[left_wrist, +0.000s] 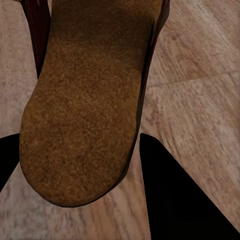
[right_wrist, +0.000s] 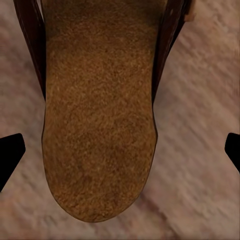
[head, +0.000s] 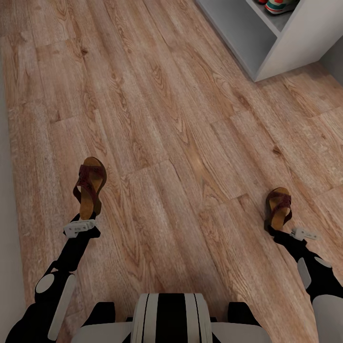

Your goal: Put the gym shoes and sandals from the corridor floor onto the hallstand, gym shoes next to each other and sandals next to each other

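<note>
Two dark brown sandals with tan footbeds are in view over the corridor floor (head: 181,143). My left gripper (head: 85,217) is shut on the heel of the left sandal (head: 90,183); in the left wrist view both black fingers (left_wrist: 175,195) press against that sandal (left_wrist: 90,100). My right gripper (head: 279,229) is open around the heel of the right sandal (head: 279,205). In the right wrist view its fingertips (right_wrist: 10,155) stand well clear of the footbed (right_wrist: 100,125). The hallstand (head: 290,47) is at the far right, with a gym shoe (head: 281,5) on its shelf, cut off by the frame edge.
Wood-grain planks stretch between me and the hallstand. A grey surface (head: 4,200) runs along the left edge. My base (head: 171,319) shows at the bottom, between the two arms.
</note>
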Motion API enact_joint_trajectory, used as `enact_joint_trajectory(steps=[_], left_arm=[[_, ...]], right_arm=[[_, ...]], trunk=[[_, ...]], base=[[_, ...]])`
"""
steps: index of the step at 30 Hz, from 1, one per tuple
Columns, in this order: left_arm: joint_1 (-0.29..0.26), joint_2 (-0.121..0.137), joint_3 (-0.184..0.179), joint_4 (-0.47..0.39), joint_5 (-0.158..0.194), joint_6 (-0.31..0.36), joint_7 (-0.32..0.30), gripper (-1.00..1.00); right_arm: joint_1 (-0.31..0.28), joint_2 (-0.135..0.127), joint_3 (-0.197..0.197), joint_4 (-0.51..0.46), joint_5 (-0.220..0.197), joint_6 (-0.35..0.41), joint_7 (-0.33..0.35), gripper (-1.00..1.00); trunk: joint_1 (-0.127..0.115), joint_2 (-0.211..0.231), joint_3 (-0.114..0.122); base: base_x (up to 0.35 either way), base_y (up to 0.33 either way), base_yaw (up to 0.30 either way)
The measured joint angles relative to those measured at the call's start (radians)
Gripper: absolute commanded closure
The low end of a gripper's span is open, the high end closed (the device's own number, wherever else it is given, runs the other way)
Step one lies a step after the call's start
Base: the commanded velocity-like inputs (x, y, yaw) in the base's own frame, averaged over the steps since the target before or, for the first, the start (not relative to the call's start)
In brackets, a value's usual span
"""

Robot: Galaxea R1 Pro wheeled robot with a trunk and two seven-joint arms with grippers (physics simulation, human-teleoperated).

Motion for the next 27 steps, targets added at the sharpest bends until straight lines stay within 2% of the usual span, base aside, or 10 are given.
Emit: enact_joint_trajectory(steps=[27], left_arm=[[0.000,0.001,0.000,0.001,0.000,0.000,0.000,1.00]], right_arm=[[-0.019,0.001,0.002,0.020,0.001,-0.018,0.000,-1.00]], trunk=[[0.000,0.000,0.000]], base=[[0.000,0.000,0.000]])
